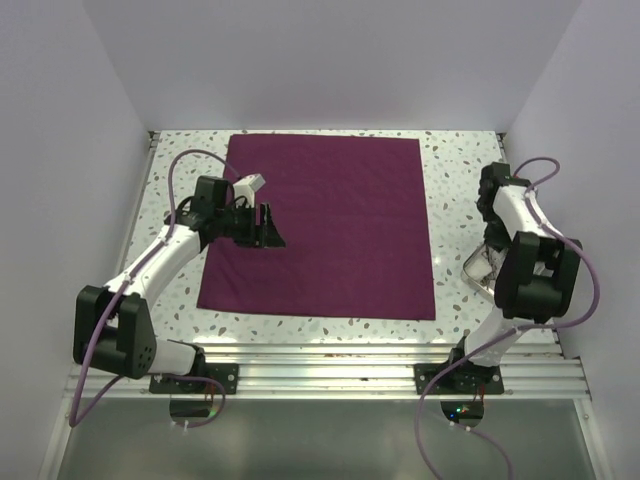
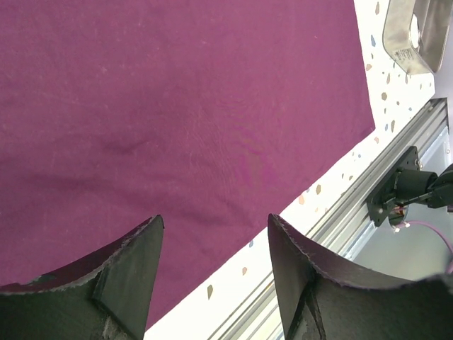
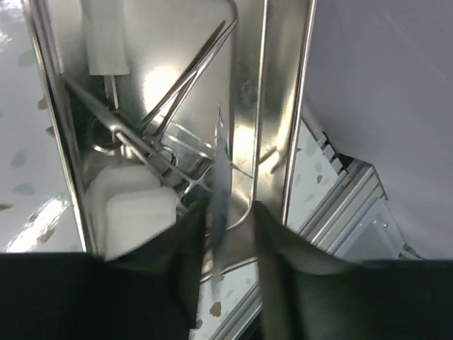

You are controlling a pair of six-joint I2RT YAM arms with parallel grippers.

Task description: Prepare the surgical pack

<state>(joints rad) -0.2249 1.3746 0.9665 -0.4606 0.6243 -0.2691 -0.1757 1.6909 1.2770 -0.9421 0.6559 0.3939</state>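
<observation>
Surgical pack [image 1: 325, 225] lies flat mid-frame; left gripper [image 1: 268, 228] jaws open above it; right gripper [image 3: 230, 209] jaws straddle an instrument [image 3: 219, 152] in the tray [image 3: 272, 106], grip unclear; loading not yet done

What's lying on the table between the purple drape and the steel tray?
Nothing: only bare speckled tabletop separates the drape from the tray. The left wrist view shows it clearly, the top view too.

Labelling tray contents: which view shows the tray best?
Right wrist: the tray fills the frame, with instruments and white gauze inside. Top external shows only a sliver behind the right arm; left wrist catches one corner.
</observation>
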